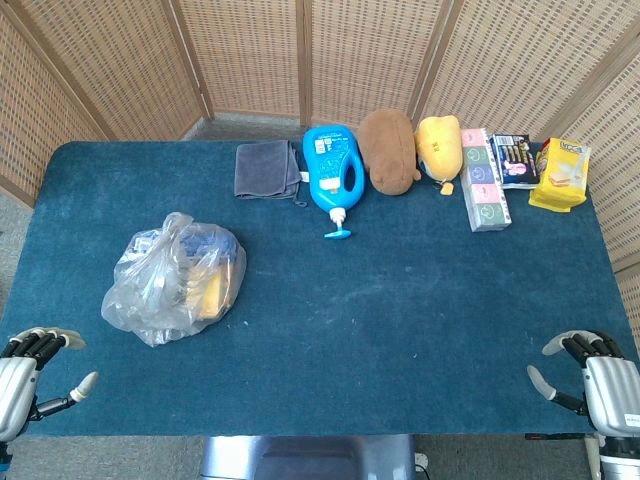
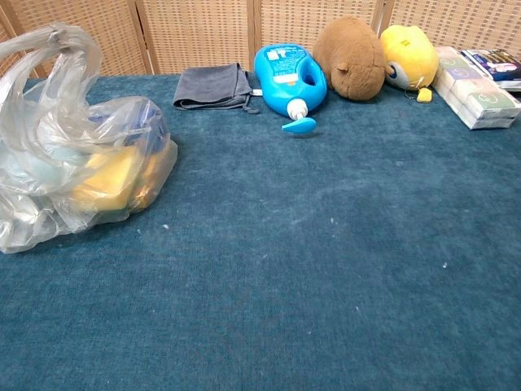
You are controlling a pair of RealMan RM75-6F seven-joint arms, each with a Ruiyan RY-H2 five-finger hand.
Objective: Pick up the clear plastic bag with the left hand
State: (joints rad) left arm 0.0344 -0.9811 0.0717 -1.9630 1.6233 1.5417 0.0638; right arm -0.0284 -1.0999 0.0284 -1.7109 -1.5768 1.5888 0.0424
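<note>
The clear plastic bag (image 1: 176,280) lies on the left part of the blue table (image 1: 380,330), with yellow and blue items showing through it. In the chest view the clear plastic bag (image 2: 73,147) fills the left side, its knotted top standing up. My left hand (image 1: 28,372) hovers at the table's near left corner, below and left of the bag, holding nothing, thumb out and fingers loosely curled. At the near right corner my right hand (image 1: 598,378) is likewise empty. Neither hand appears in the chest view.
Along the far edge lie a grey cloth (image 1: 267,168), a blue pump bottle (image 1: 334,170), a brown plush (image 1: 388,148), a yellow plush (image 1: 439,146), a tissue pack (image 1: 483,180), a dark packet (image 1: 516,160) and a yellow packet (image 1: 560,174). Wicker screens stand behind.
</note>
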